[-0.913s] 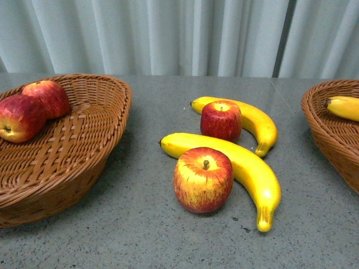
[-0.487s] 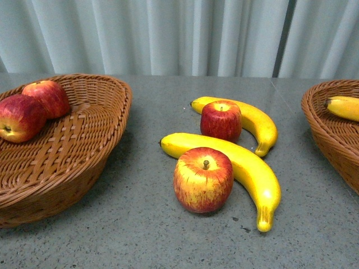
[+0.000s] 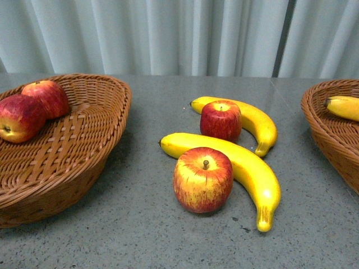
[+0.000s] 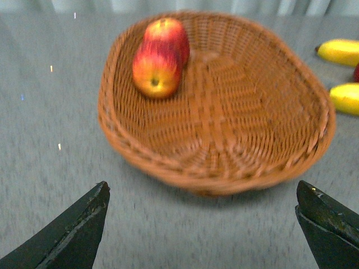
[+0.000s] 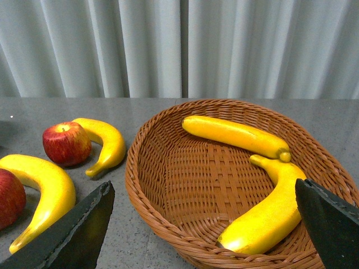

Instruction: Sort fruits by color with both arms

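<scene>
Fingers point(image 4: 73, 235) of the left gripper point(image 4: 202, 188) stand spread wide with nothing between them. They hang over the grey surface point(image 3: 140, 230), and the left wicker basket point(image 4: 224, 179) lies just ahead. Two red apples rest in that basket near its far end, touching each other. The tipped apple point(image 3: 21, 116) lies on its side and the rear basket apple point(image 3: 49, 96) sits just behind it.

The right gripper point(image 5: 203, 184) has its own fingers point(image 5: 73, 235) spread just as wide, also holding nothing. It faces the right wicker basket point(image 5: 140, 185). That basket holds a straight banana point(image 5: 233, 134) along its far side and a curved banana point(image 5: 269, 216) along its near side, their ends close together.

Four fruits lie loose on the surface between the two baskets. The near apple point(image 3: 203, 179) stands upright, stem up, and presses against the inner curve of the near banana point(image 3: 249, 168). This banana's brownish tip points toward the camera. Behind them the far apple point(image 3: 221, 120) stands upright in the bend of the far banana point(image 3: 257, 120), touching it. That banana's tip ends just beside the near banana's back. A pale pleated curtain point(image 3: 168, 33) closes off the background.
</scene>
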Action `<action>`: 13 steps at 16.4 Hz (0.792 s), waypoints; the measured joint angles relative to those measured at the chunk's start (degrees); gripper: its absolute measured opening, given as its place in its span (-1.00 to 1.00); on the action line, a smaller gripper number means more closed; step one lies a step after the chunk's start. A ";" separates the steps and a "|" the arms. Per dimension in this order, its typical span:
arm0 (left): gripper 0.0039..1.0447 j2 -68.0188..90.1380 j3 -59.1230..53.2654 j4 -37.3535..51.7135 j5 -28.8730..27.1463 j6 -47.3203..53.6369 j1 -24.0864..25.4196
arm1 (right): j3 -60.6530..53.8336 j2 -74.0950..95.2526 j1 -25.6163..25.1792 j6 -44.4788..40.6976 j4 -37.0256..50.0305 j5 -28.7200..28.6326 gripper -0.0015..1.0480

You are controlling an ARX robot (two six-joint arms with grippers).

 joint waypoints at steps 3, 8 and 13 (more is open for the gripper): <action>0.88 17.55 9.90 17.07 3.26 4.24 -0.92 | 0.00 0.00 0.00 0.00 0.00 0.00 0.87; 0.88 32.17 16.68 23.39 4.15 6.36 -6.43 | 0.00 0.00 0.00 0.00 -0.02 0.00 0.87; 0.88 57.40 32.48 20.72 4.52 8.96 -21.94 | 0.00 0.00 0.00 0.00 -0.02 -0.02 0.87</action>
